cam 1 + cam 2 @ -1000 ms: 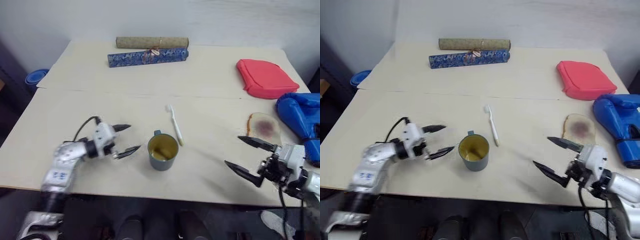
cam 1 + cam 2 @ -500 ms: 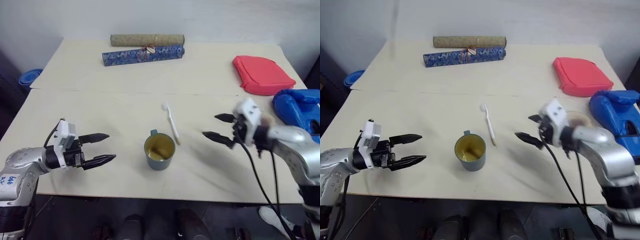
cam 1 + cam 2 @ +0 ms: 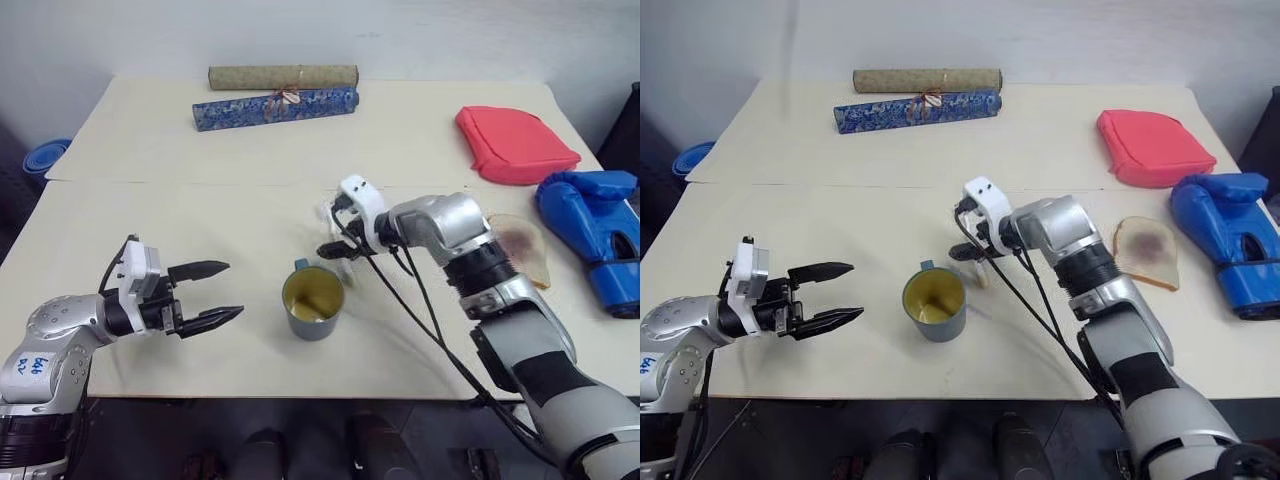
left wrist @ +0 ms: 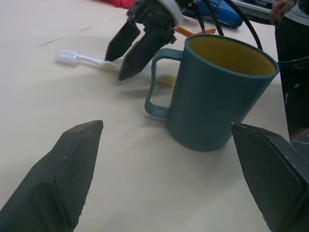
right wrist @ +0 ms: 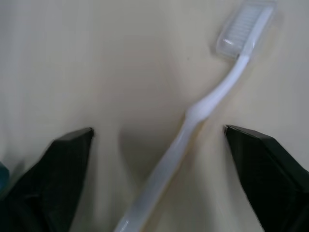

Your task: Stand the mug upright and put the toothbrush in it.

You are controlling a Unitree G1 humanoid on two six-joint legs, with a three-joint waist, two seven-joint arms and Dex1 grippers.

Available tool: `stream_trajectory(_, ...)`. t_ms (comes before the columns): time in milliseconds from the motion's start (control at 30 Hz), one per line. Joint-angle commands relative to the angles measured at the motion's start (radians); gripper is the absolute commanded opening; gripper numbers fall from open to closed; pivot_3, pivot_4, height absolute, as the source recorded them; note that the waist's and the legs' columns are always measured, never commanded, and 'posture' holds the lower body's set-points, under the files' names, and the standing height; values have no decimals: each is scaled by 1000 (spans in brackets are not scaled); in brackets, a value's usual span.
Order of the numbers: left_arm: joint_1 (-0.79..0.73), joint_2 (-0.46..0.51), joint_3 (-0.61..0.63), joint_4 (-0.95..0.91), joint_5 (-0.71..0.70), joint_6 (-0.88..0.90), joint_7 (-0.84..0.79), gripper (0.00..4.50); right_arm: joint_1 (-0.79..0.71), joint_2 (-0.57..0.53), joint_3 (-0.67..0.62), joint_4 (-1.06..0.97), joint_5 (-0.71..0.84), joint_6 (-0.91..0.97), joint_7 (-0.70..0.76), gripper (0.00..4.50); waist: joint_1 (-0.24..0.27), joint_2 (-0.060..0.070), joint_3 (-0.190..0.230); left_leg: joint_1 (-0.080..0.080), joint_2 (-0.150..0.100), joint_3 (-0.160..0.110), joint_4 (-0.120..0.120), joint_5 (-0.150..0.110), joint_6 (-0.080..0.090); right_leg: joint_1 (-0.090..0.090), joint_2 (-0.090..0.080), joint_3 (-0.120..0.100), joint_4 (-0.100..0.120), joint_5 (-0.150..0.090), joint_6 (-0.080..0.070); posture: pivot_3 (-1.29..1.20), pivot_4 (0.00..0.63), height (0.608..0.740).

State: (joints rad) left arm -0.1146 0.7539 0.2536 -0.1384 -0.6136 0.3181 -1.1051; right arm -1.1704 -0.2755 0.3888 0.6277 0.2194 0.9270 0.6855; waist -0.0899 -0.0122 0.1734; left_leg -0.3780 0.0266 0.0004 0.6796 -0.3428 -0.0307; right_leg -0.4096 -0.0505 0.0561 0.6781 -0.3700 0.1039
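Note:
The teal mug (image 3: 313, 301) with a yellow inside stands upright near the table's middle, its handle toward the far side. Just behind it the white toothbrush (image 5: 193, 121) lies flat on the table. My right gripper (image 3: 335, 235) hangs open over the toothbrush, one finger on each side of the handle, not closed on it. In the head views it hides most of the brush. My left gripper (image 3: 215, 293) is open and empty, level, to the left of the mug and pointing at it. The left wrist view shows the mug (image 4: 212, 96) and the toothbrush (image 4: 82, 59) behind it.
Two rolled scrolls, one olive (image 3: 283, 77) and one blue (image 3: 275, 104), lie at the back. A red pouch (image 3: 515, 145), a blue boxing glove (image 3: 595, 225) and a slice of toast with jam (image 3: 1145, 252) sit on the right. A blue bowl (image 3: 45, 158) is off the table's left side.
My right arm has swung from the table's front right corner leftward and forward to hover over the toothbrush. My left gripper has drawn back a little from the mug.

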Motion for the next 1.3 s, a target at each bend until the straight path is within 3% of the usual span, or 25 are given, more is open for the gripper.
stream_trajectory(33,-4,-2,3,-11,18,-30,2,4500,-15,9,10,111,-80,-57,-14,3506,-3,0,0,0,0,0,0,0,0,0,0,0,0,0,0,0,150,740)
stream_trajectory(367,-20,-17,-12,0,35,-71,-17,4500,-25,-53,-9,124,-157,-105,134,270,3,0,0,0,0,-1,-1,-1,0,0,0,-1,2,0,0,0,150,740)
stream_trajectory(400,-25,-26,-13,0,39,-94,-21,4500,-17,-66,-41,110,-142,-147,149,155,5,0,0,0,0,-1,-1,-1,0,0,0,-1,2,0,0,0,150,740)
stream_trajectory(500,-29,-39,-24,-22,18,-82,-25,4500,23,-134,-187,38,-60,-404,237,155,7,0,0,-1,-1,-2,0,-1,1,0,-2,-2,1,0,0,0,150,740)
stream_trajectory(600,-30,-46,-28,-45,-17,-52,-33,4500,96,-161,-422,-120,158,-575,395,155,6,2,1,-6,-2,-3,2,-1,2,-3,-2,-3,0,0,1,0,150,740)
stream_trajectory(667,-29,-43,-29,-48,-26,-42,-44,4500,159,-154,-530,-246,302,-572,469,155,1,2,1,-9,-1,-4,3,-1,2,-4,-1,-5,0,1,1,0,150,740)
stream_trajectory(767,-26,-40,-30,-31,-21,-44,-58,4500,298,-121,-594,-541,521,-432,480,155,0,2,1,-8,3,-5,3,-2,1,-4,3,-7,0,1,1,0,150,740)
stream_trajectory(867,-25,-35,-31,-7,-9,-49,-70,4500,447,-40,-579,-829,699,-318,347,155,0,2,2,-8,4,-8,3,-1,0,-3,3,-9,0,0,1,0,150,740)
stream_trajectory(967,-24,-32,-28,4,-3,-49,-72,4500,589,19,-498,-993,695,-341,303,155,6,3,2,-8,3,-9,3,0,-2,-3,3,-9,1,0,1,0,150,740)
stream_trajectory(1100,-22,-32,-26,11,1,-47,-70,4500,690,77,-398,-1000,560,-487,307,155,13,3,2,-8,1,-10,3,1,-2,-2,2,-9,1,1,0,0,150,740)
stream_trajectory(1300,-18,-31,-22,23,5,-55,-71,4500,682,116,-323,-937,477,-616,333,155,15,3,2,-8,0,-11,3,1,-2,-2,1,-10,0,1,0,0,150,740)
